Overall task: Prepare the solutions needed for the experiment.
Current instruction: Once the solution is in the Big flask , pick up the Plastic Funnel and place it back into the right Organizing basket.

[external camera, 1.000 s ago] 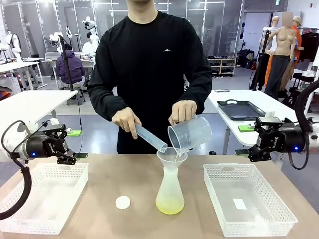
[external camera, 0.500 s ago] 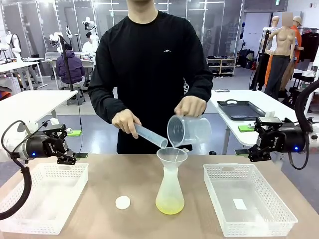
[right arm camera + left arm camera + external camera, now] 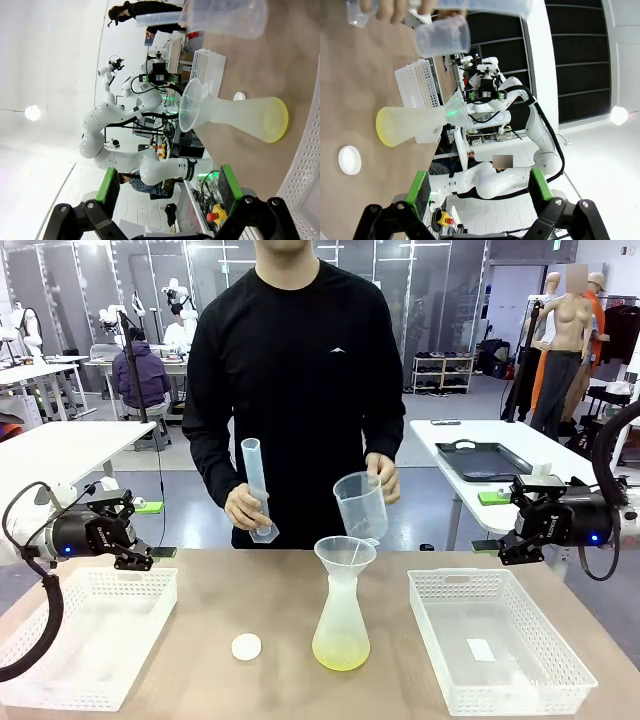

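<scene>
A frosted conical flask (image 3: 341, 620) with a funnel (image 3: 345, 552) in its neck stands at the table's middle. The solution (image 3: 340, 655) lies in it as a shallow yellow-green layer, seen also from the wrists (image 3: 381, 132) (image 3: 280, 122). Behind the flask, the person holds a graduated cylinder (image 3: 256, 490) upright in one hand and a clear beaker (image 3: 360, 505) in the other. My left gripper (image 3: 140, 533) (image 3: 478, 189) hovers open and empty over the left basket's far edge. My right gripper (image 3: 510, 522) (image 3: 170, 190) is open and empty beyond the right basket.
A white basket (image 3: 85, 640) sits at the left and another (image 3: 500, 640) at the right, with a small white label in it. A small white round disc (image 3: 246, 646) lies left of the flask. Bare tabletop surrounds the flask.
The person has lifted the beaker and the cylinder away from the funnel and turned both upright. Neither arm has moved.
</scene>
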Controlling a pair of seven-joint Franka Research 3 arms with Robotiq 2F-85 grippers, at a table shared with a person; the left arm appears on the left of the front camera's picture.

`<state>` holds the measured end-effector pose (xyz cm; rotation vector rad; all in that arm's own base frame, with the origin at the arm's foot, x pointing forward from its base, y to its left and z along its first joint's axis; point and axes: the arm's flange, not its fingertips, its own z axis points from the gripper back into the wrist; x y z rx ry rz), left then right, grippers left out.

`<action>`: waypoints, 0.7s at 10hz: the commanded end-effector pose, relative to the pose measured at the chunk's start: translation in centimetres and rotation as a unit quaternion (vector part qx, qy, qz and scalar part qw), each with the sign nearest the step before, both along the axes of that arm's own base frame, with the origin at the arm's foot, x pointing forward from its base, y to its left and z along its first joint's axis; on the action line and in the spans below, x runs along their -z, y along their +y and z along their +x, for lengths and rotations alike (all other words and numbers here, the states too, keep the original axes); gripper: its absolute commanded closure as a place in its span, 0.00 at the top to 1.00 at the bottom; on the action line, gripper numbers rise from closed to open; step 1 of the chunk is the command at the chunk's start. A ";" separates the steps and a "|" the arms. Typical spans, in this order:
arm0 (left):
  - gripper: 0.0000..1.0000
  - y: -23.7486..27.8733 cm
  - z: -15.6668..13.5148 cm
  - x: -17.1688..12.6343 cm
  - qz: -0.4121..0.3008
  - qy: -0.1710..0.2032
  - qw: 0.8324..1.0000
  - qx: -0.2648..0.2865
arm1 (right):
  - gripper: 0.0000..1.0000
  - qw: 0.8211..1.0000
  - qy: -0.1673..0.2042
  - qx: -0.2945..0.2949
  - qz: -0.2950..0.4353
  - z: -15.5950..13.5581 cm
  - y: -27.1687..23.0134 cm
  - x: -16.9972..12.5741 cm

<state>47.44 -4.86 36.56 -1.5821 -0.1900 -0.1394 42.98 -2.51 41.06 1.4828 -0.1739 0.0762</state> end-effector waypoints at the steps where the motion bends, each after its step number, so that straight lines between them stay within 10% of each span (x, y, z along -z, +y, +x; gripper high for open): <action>1: 1.00 -0.2 -0.1 -0.3 -0.005 -0.005 1.000 -0.004 | 1.00 1.000 -0.005 -0.002 -0.001 0.1 -0.1 -0.2; 7: 1.00 -0.2 -0.1 -0.3 -0.005 -0.005 1.000 -0.004 | 1.00 1.000 -0.005 -0.002 -0.001 0.1 -0.1 -0.2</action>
